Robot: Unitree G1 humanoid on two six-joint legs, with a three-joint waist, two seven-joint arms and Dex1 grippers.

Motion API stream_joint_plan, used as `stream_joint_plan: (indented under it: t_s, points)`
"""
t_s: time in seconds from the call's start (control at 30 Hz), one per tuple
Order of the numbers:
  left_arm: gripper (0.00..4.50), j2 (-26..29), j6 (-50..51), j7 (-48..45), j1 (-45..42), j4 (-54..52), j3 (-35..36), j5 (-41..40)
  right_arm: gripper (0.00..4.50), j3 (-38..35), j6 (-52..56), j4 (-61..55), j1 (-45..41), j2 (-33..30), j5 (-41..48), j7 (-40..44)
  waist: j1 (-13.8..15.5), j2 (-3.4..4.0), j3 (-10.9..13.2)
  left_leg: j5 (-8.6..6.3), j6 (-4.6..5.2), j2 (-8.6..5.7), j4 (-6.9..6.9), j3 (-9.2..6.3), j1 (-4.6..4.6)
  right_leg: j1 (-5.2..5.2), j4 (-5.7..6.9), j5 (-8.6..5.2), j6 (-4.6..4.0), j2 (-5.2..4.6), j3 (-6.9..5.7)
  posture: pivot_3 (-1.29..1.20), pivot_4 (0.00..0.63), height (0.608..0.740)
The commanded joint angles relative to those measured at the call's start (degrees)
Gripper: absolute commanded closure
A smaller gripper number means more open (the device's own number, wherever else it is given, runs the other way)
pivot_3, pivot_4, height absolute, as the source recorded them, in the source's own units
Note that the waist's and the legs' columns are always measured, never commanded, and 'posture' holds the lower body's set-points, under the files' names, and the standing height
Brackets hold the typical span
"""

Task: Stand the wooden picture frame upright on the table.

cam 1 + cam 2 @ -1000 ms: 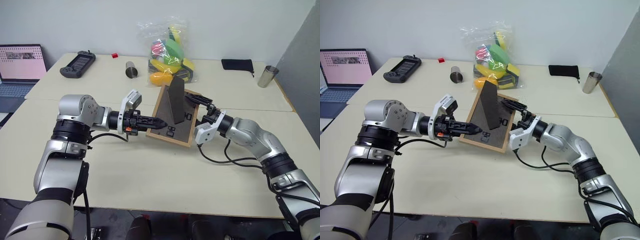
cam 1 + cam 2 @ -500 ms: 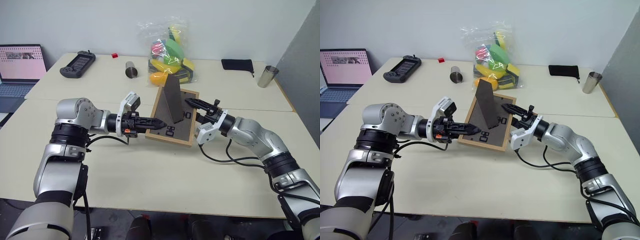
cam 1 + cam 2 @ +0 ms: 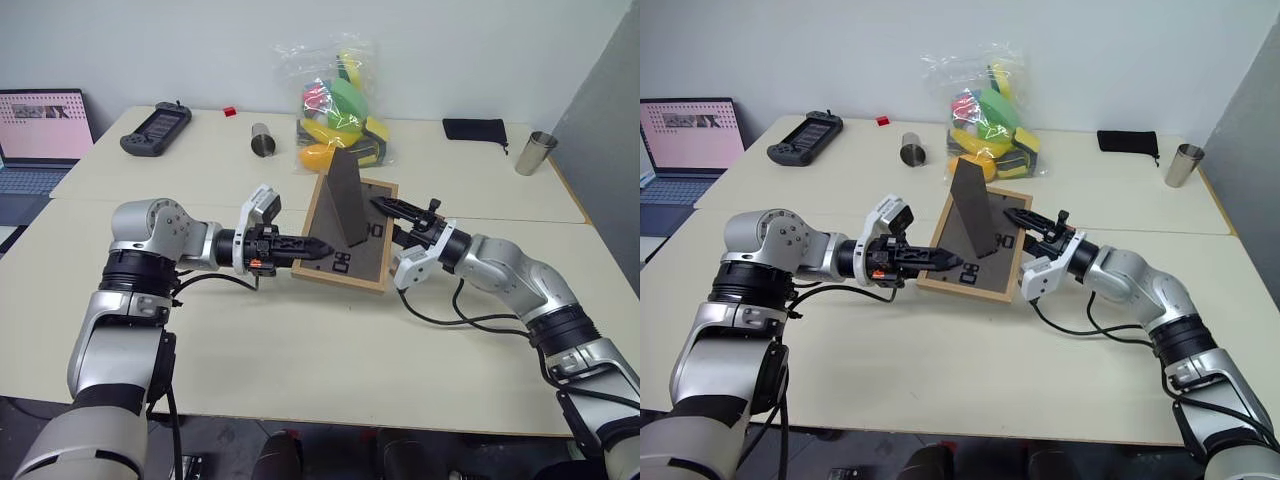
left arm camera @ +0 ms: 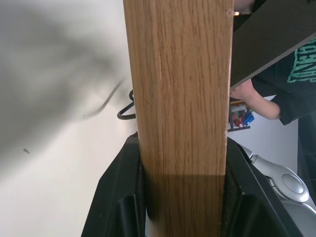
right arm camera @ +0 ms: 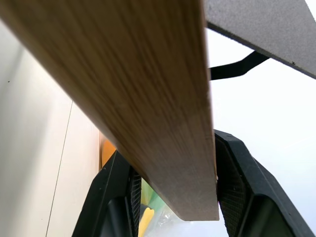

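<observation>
Since earlier, right gripper [image 3: 392,207] has clamped the wooden picture frame [image 3: 352,259], left gripper [image 3: 318,246] pinching it above the table [image 3: 300,340].

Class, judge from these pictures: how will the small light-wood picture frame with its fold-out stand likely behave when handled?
The small light-wood picture frame looks rigid: held by its opposite edges in both grippers, it shows no sag. It is probably light, since narrow fingers carry it. Its dark stand, swung out from the back, may fold or let it tip.
</observation>
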Motion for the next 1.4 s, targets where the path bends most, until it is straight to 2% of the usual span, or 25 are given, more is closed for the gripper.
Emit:
stream_joint_plan:
  t_s: [0.03,0.3,0.67,0.77,0.9,1.0,1.17,1.3,1.4]
  points:
    - [2.22,0.95,-2.09,1.27,-0.62,-3.32,0.81,0.19,2.85,-1.37,1.72,-1.62,-0.36,0.07,1.71,0.25,0.03,0.0,0.0,0.0,0.0,0.0,0.0,-0.01,0.0,0.01,0.0,0.0,0.0,0.0,-0.01,0.0,0.15,0.74]
    - [0.4,1.42,-3.06,1.13,-1.54,-1.77,-0.14,0.77,2.85,-1.14,2.23,-2.24,0.0,0.34,2.04,1.17,0.0,0.0,0.0,0.0,0.0,-0.01,0.0,0.0,0.02,0.04,0.0,0.0,0.0,-0.01,0.0,0.0,0.15,0.74]
    - [0.4,4.21,-4.8,-1.24,-1.88,-2.99,0.54,0.24,2.85,-0.69,0.72,-1.7,0.07,-0.07,3.36,2.33,-0.04,0.0,0.0,0.0,0.0,-0.01,0.0,0.0,0.03,0.04,-0.01,0.0,0.0,-0.01,0.0,0.0,0.15,0.74]
    - [0.39,4.97,-5.42,-1.75,-1.99,-2.73,0.92,0.24,3.17,-0.57,0.09,-1.34,0.08,-0.18,3.18,2.61,-0.03,0.0,0.0,0.0,0.0,-0.01,-0.01,0.0,0.03,0.04,0.0,0.0,0.0,-0.01,-0.01,0.0,0.15,0.74]
    - [0.39,5.91,-6.84,-2.08,-2.13,-2.86,1.09,0.71,3.18,-1.12,1.05,-0.7,-0.22,0.34,3.47,2.82,-0.02,0.0,0.0,0.0,0.0,-0.02,0.0,0.0,0.03,0.06,-0.01,0.0,0.0,-0.01,-0.01,0.0,0.15,0.74]
    - [0.39,7.5,-8.5,-1.95,-2.72,-3.55,3.81,0.16,3.18,-1.31,1.66,-0.01,-0.12,0.22,4.43,4.0,-0.02,0.0,0.0,0.0,0.0,-0.01,0.0,-0.01,0.05,0.06,0.0,0.0,0.0,-0.01,-0.02,0.0,0.15,0.74]
    - [0.39,11.31,-16.47,-1.84,4.38,-15.46,11.65,-1.93,3.18,-3.13,4.97,1.09,0.96,0.39,12.4,9.26,-0.46,0.0,0.0,0.0,0.0,0.03,-0.02,0.0,0.05,0.06,-0.02,0.0,0.0,-0.01,-0.02,0.0,0.15,0.74]
    - [0.39,10.27,-22.93,2.72,13.06,-24.74,17.46,-1.59,3.18,-4.43,8.89,1.23,1.74,1.29,21.17,15.85,-0.51,0.01,0.0,-0.01,0.01,0.02,-0.04,0.06,0.23,0.31,-0.08,0.0,0.0,-0.12,-0.06,0.0,0.15,0.74]
    - [0.39,6.71,-26.17,8.4,19.15,-30.22,21.93,-2.38,3.18,-5.38,14.05,-0.18,2.27,2.65,28.17,21.79,-0.49,0.0,0.0,-0.1,0.17,0.01,-0.02,0.14,0.37,0.48,-0.09,0.0,0.01,-0.15,-0.02,0.0,0.15,0.74]
